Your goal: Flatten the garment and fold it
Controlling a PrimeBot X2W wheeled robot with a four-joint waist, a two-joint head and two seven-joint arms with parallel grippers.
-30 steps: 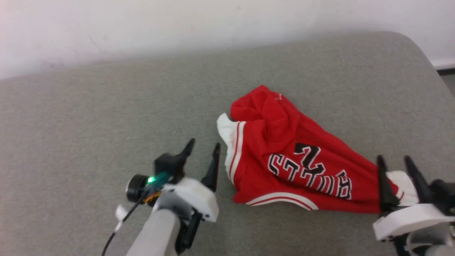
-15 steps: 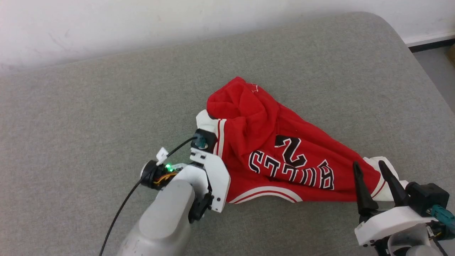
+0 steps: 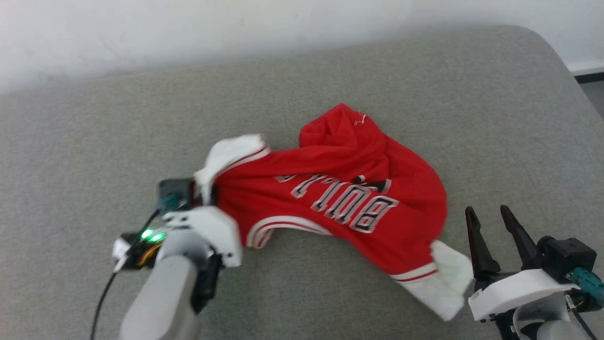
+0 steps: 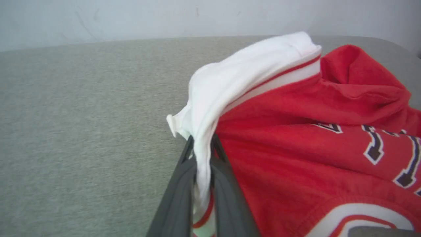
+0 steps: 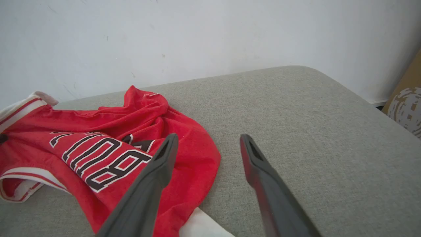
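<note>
The garment [image 3: 339,198], a red jersey with black white-outlined lettering, lies crumpled on the grey padded surface [image 3: 94,141]. My left gripper [image 3: 206,188] is at its left end, shut on a white sleeve [image 4: 230,75] with red-white trim. In the left wrist view the two dark fingers [image 4: 177,191] pinch that sleeve's edge, and the cloth lies slack to the right. My right gripper [image 3: 487,210] stands open just right of the garment, nothing between its fingers. The other white sleeve [image 3: 446,278] lies beside it. The right wrist view shows the garment [image 5: 98,138] left of the open right gripper [image 5: 209,136].
A pale wall runs behind the grey surface. The surface's rounded far right corner [image 3: 542,52] drops to the floor. A brown cardboard-like object [image 5: 406,105] stands beyond that edge in the right wrist view. Bare grey surface extends left of the garment and behind it.
My left gripper reached the white sleeve, shut on it and drew it left, pulling the garment sideways. The other sleeve now lies by the right gripper. The head camera also shifted.
</note>
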